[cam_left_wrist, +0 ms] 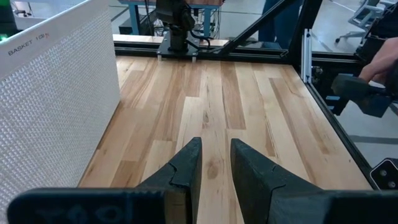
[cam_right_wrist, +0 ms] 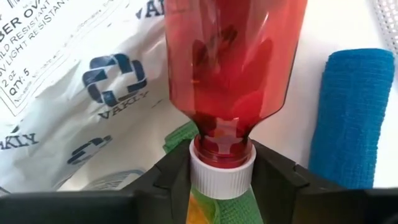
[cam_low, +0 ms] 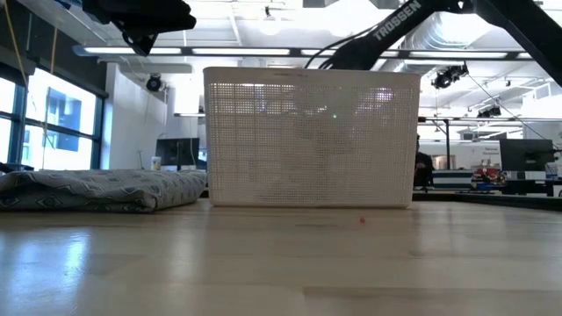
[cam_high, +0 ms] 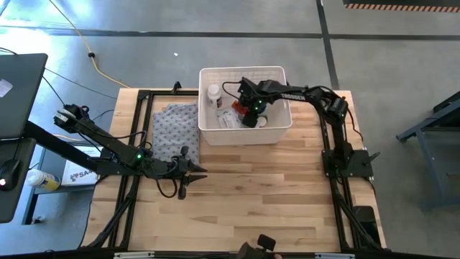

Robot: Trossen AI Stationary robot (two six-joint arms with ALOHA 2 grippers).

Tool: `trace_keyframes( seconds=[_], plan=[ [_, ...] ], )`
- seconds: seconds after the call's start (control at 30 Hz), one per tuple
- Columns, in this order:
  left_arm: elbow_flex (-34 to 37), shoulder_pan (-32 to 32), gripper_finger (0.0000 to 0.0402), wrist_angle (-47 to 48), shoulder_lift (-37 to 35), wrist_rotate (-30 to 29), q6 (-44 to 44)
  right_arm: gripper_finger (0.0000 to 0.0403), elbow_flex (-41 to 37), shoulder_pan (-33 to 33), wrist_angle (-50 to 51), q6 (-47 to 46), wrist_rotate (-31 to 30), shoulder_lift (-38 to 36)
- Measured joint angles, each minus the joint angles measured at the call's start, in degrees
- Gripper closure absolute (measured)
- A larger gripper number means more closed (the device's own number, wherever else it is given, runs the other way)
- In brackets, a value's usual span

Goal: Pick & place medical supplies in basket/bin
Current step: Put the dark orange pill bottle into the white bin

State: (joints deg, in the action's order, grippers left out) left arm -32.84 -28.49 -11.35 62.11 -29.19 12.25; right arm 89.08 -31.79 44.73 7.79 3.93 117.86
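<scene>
I have the right hand (cam_right_wrist: 221,171) lowered inside the white basket (cam_high: 277,134), its two fingers clamped on the white cap of the red bottle (cam_right_wrist: 231,62); the bottle's translucent body points away from the wrist camera. Beneath and around it lie supplies already in the basket: a printed white packet (cam_right_wrist: 81,81), a blue roll (cam_right_wrist: 351,118) just beside the bottle, and a scrap of green (cam_right_wrist: 180,138) under the cap. From above, a white-capped vial (cam_high: 213,93) stands near the basket's far-left corner.

I judge the step in hand to be the placing of the red bottle, with release not yet made. The next move, as I read it, calls for parting the fingers so the bottle settles among the other items, then lifting straight up clear of the basket rim without dragging the packet.

The left hand (cam_left_wrist: 214,171) waits over the bare worktop (cam_left_wrist: 236,106), fingers a little apart and holding nothing, just beside the basket's near-left corner. The grey patterned cloth (cam_high: 174,129) lies left of the basket. No further supplies show on the worktop, so the task appears near its end.
</scene>
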Motion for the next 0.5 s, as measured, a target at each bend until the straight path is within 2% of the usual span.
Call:
trace_keyframes(
  seconds=[0.2, 0.5],
  plan=[
    [0.0, 0.0, 0.0284, 0.0, 0.0, 0.0, 0.0, 0.0247, 0.0, 0.1, 0.0, 0.0, -0.4, 0.0],
    [0.0, 0.0, 0.0284, 0.1, 0.0, 0.0, 0.0, 0.0243, 0.0, 0.1, -0.1, -0.2, 0.1, 0.0]
  ],
)
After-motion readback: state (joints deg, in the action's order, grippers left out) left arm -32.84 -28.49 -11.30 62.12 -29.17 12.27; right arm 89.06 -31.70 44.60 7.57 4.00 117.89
